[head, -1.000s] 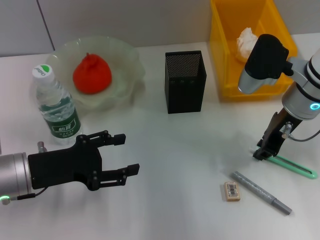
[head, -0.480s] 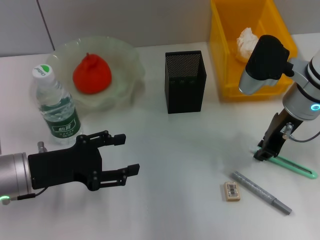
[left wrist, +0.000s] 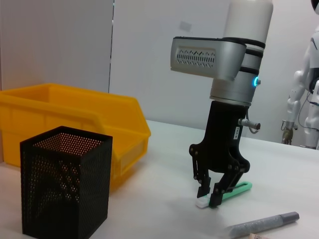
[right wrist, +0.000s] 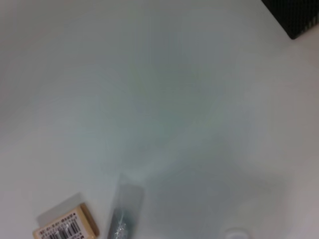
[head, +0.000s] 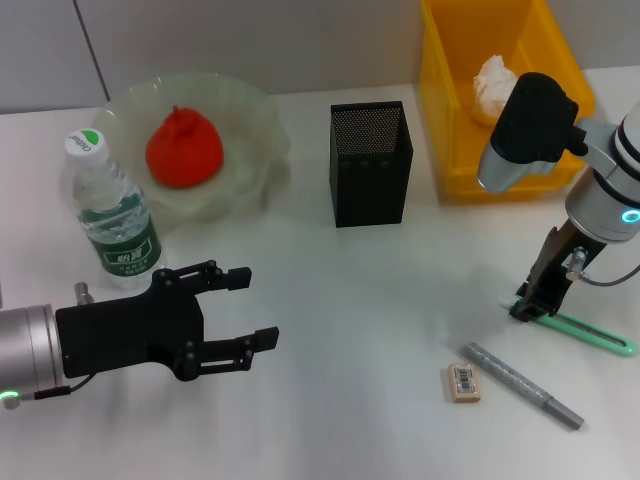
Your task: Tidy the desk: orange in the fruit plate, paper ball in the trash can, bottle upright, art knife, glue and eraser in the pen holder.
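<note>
Knife (head: pixel 585 333) pickup is in hand: right gripper (left wrist: pixel 210 195) straddles its end on the tabletop (head: pixel 360 300), jaws closed. Next: lift, carry to holder (head: pixel 370 163). Left gripper (head: pixel 235 310) idles open.

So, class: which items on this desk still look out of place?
Three lie on the table by the right gripper: the eraser, a grey pen-like stick and a green stick held in its jaws, none in the pen holder.
</note>
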`<state>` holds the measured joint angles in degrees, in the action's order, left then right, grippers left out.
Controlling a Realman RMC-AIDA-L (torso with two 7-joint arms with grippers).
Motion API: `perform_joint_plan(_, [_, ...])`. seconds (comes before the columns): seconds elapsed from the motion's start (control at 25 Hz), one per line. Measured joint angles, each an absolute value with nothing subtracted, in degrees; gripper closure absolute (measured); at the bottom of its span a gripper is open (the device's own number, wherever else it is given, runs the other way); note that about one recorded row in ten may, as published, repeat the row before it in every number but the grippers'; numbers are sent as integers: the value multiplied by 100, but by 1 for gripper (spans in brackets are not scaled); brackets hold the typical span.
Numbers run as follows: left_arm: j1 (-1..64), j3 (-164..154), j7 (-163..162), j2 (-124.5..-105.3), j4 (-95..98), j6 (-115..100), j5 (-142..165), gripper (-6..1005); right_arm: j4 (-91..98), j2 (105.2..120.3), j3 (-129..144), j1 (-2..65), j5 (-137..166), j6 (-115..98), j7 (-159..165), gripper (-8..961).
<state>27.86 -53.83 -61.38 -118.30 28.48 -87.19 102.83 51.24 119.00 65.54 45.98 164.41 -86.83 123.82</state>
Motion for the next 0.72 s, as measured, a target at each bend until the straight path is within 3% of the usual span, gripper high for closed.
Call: perform_joint_plan(0.72, [2786, -5370, -6149, -11824, 2873, -8725, 10213, 197, 5246, 11894, 6493, 4627, 16394, -8751, 12343, 767])
